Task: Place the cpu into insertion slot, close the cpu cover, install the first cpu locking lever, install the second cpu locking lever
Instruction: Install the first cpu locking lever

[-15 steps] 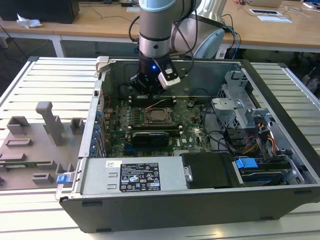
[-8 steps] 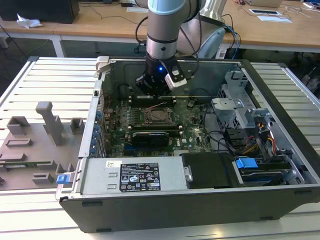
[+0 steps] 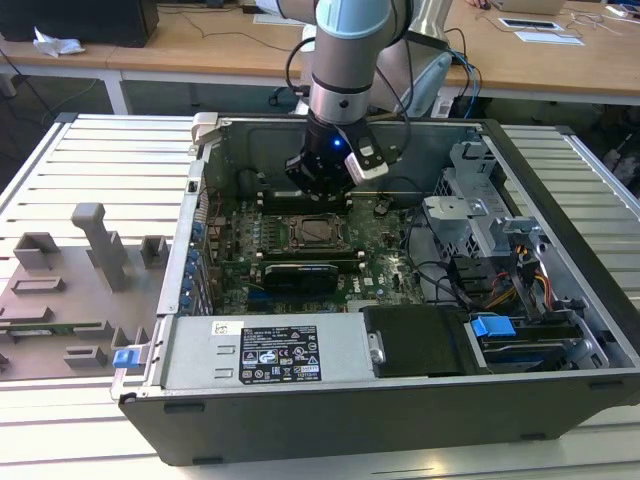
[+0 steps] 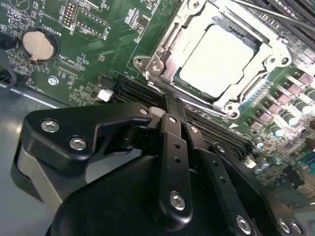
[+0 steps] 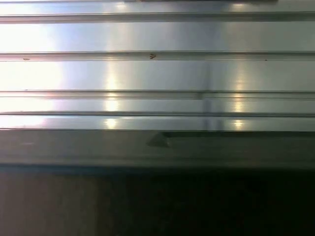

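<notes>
My black, jointed metal tool [image 4: 170, 115], studded with silver screws, hangs from my grey arm with its pale blue joint cap [image 3: 362, 14]. The flat square chip [image 4: 216, 61] under it has a dull silver-grey top, framed by a thin bright silver cover [image 4: 170, 42]. Around them lies the dark green circuit board [image 4: 98, 44] with fine pale lettering. The ribbed worktop [image 3: 100, 160] is pale grey.

Exterior view: even, bright room light; case interior [image 3: 330, 250] shadowed under the arm, small blue glow on the wrist. Second wrist view: cpu [image 4: 216, 61] top washed out by glare beyond the jaws, gripper [image 4: 170, 105] body near the lens soft. First wrist view: ribbed metal surface [image 5: 157, 73] carried streaked glare, softly focused; one margin fell dark.
</notes>
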Robot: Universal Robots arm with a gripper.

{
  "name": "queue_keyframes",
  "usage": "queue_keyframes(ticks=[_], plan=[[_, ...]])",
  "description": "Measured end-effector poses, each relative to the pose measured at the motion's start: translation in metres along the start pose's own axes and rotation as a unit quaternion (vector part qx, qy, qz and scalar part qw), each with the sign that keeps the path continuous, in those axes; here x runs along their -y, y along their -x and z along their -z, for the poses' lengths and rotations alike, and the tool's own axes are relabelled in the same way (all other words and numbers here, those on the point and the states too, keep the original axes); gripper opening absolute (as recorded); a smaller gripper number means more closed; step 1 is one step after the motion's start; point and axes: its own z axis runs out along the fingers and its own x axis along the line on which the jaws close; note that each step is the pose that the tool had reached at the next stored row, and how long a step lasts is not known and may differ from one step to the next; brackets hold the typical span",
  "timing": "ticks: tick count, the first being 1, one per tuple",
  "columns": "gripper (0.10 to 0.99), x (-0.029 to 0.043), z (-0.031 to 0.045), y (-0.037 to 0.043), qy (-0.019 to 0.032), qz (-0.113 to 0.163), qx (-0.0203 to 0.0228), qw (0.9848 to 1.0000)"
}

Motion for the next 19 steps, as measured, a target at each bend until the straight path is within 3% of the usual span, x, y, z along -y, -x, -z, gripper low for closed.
queue_keyframes(ticks=[12, 19], plan=[[0.102, 0.0011, -0.0034, 0.0012, 0.002, 0.0, 0.0001, 1.0], [0.102, 0.0003, -0.0044, 0.0016, 0.0069, 0.001, -0.0002, 1.0]])
